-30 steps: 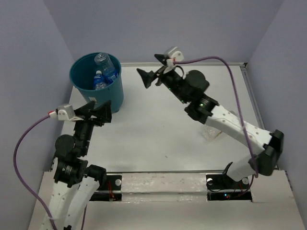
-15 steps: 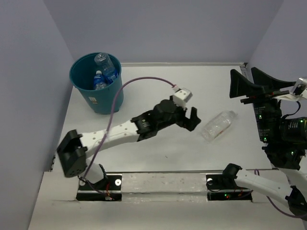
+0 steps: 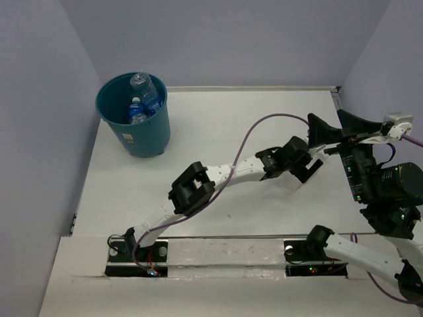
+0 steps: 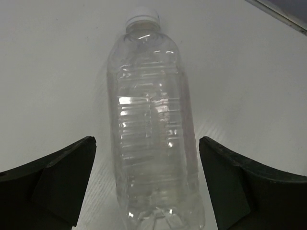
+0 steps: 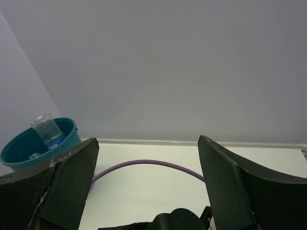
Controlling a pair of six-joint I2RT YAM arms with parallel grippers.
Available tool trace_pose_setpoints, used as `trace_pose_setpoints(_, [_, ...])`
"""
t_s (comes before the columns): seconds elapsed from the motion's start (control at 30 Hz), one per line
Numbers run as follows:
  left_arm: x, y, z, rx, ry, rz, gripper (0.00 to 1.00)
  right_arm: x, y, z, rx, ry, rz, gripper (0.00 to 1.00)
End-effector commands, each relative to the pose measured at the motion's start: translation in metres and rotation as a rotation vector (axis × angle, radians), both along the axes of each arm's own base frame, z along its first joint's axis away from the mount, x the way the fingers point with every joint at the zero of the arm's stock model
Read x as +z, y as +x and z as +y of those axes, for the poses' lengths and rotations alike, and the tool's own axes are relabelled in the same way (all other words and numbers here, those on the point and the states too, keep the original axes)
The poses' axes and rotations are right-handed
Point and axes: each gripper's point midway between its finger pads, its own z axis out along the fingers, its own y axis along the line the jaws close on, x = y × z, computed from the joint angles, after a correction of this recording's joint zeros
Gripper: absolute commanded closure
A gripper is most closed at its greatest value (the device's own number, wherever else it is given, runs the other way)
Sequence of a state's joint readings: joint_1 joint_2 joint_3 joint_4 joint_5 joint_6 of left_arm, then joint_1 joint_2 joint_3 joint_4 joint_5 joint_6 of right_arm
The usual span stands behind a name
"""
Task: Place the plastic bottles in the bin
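Both our left gripper [image 4: 146, 143] and right gripper [image 5: 146, 143] stand open; the round bottle [image 4: 149, 105], probably empty, may roll at closing.

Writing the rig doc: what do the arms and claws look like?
Left arm and right arm: white link shells, black joints. Left claw and right claw: black wedge-shaped fingers. Purple cable on each; white camera box at right wrist.

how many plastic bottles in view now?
3. White-capped bottle lying on the table between the fingers of the open left claw; tall clear bottle and blue-capped bottle in the bin. More may be hidden inside.
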State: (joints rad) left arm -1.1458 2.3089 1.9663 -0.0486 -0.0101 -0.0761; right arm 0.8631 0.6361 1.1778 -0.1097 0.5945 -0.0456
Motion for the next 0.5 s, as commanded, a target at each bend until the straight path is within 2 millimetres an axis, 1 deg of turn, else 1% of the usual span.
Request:
trace_pose_setpoints(0.0, [0.026,0.011,-0.022,-0.034,-0.004,-0.073,0.01,-0.003,0.000,-0.002,-0.012,-0.028,0.000,0.11])
trace_pose_setpoints(0.03, [0.030,0.011,-0.028,-0.042,-0.017,-0.073,0.01,-0.003,0.000,-0.001,-0.008,-0.025,-0.001,0.11])
trace_pose_setpoints(0.07, [0.018,0.010,-0.032,-0.054,-0.008,-0.058,0.01,-0.002,0.000,0.001,0.003,-0.023,-0.005,0.11])
trace_pose_setpoints(0.13, [0.007,0.008,-0.035,-0.068,0.001,-0.039,0.01,-0.003,0.000,0.003,0.011,-0.025,-0.006,0.11])
trace_pose_setpoints(0.17, [-0.005,0.009,-0.036,-0.067,0.018,-0.032,0.01,-0.003,0.000,0.003,0.012,-0.025,-0.005,0.11])
trace_pose_setpoints(0.2, [-0.024,0.014,-0.033,-0.050,0.057,-0.021,0.01,-0.006,0.000,0.005,0.020,-0.029,-0.003,0.11])
trace_pose_setpoints(0.23, [-0.022,0.014,-0.033,-0.049,0.056,-0.020,0.01,-0.005,0.000,0.005,0.021,-0.027,-0.005,0.11])
trace_pose_setpoints(0.27, [-0.032,0.014,-0.032,-0.048,0.072,-0.012,0.01,-0.006,-0.001,0.008,0.037,-0.030,-0.009,0.11])
trace_pose_setpoints(0.33, [-0.042,0.014,-0.032,-0.050,0.087,-0.008,0.01,-0.006,-0.003,0.009,0.049,-0.027,-0.011,0.11])
trace_pose_setpoints(0.37, [-0.056,0.014,-0.030,-0.051,0.114,0.003,0.01,-0.006,-0.004,0.010,0.057,-0.025,-0.014,0.11])
trace_pose_setpoints(0.43, [-0.064,0.016,-0.029,-0.042,0.136,-0.001,0.01,-0.005,-0.003,0.012,0.063,-0.027,-0.014,0.11])
trace_pose_setpoints(0.47, [-0.067,0.019,-0.028,-0.026,0.147,-0.009,0.03,-0.006,-0.002,0.014,0.066,-0.031,-0.012,0.11])
